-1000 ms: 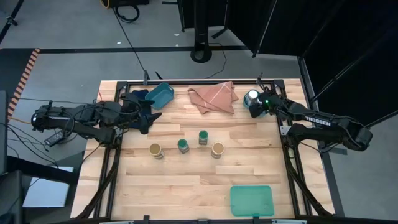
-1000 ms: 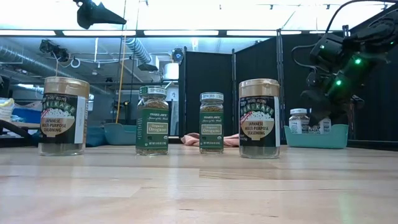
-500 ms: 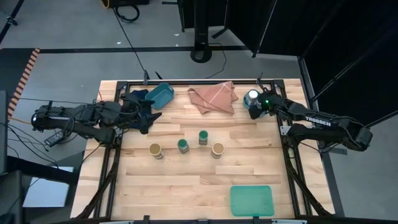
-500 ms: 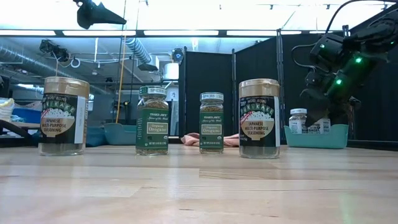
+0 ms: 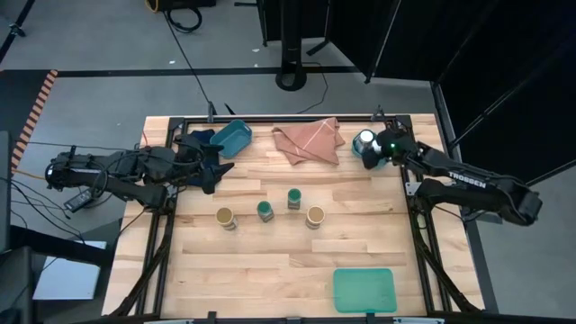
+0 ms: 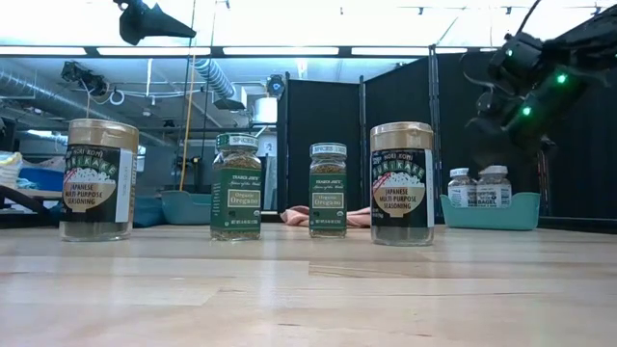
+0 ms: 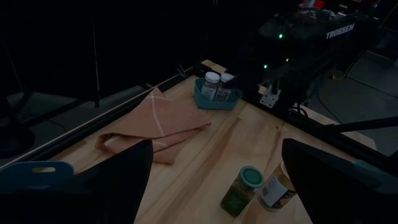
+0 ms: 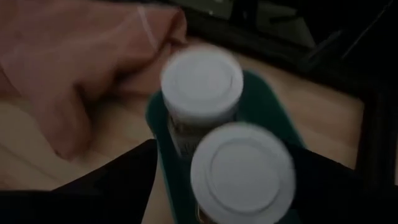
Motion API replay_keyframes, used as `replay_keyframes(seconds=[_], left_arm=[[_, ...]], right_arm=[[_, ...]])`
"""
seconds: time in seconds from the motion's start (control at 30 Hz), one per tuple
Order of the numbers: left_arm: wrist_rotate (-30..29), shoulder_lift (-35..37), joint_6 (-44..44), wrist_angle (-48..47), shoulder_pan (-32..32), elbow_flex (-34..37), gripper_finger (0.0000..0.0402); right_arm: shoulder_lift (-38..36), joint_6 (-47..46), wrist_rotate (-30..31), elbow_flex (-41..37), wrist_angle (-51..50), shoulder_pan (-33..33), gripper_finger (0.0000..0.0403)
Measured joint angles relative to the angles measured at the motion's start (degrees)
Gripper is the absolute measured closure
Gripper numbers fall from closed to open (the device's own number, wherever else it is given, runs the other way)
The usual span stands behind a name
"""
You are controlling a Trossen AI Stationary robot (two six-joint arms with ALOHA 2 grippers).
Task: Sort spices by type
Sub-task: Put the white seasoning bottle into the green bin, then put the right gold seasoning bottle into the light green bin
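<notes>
Four jars stand in a row mid-table: a tan-topped jar point(image 5: 225, 217), two green-lidded jars point(image 5: 265, 211) point(image 5: 294, 198) and a second tan-topped jar point(image 5: 315, 216). Two white-lidded jars point(image 6: 463, 187) point(image 6: 495, 185) stand upright side by side in the teal bin point(image 6: 487, 212) at the far right. My right gripper point(image 8: 224, 186) hangs open just above these two point(image 5: 373, 151), clear of their lids. My left gripper point(image 5: 211, 166) waits open near the other teal bin point(image 5: 231, 137) at the far left.
A salmon cloth point(image 5: 308, 139) lies crumpled at the far edge between the two bins. A flat green tray point(image 5: 364, 289) sits near the table's near right corner. Bare wood lies in front of the jar row and on either side of it.
My right gripper has risen from down in the far-right bin to a spot above it. The second white-lidded jar, hidden behind the gripper before, now shows standing beside the first one in the bin.
</notes>
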State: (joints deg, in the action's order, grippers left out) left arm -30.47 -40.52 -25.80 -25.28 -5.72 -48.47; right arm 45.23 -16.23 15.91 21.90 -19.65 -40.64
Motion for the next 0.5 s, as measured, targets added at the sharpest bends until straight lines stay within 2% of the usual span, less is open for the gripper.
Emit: replay_keyframes(seconds=[0.37,0.5], left_arm=[[0.01,0.01,0.00,0.00,-0.02,0.00,0.0039],[0.01,0.01,0.00,0.00,0.00,0.00,0.0039]], right_arm=[[-3.04,4.44,-0.11,10.12,-1.03,0.00,0.0073],[-3.67,5.80,-4.07,14.42,-0.55,0.02,0.0075]])
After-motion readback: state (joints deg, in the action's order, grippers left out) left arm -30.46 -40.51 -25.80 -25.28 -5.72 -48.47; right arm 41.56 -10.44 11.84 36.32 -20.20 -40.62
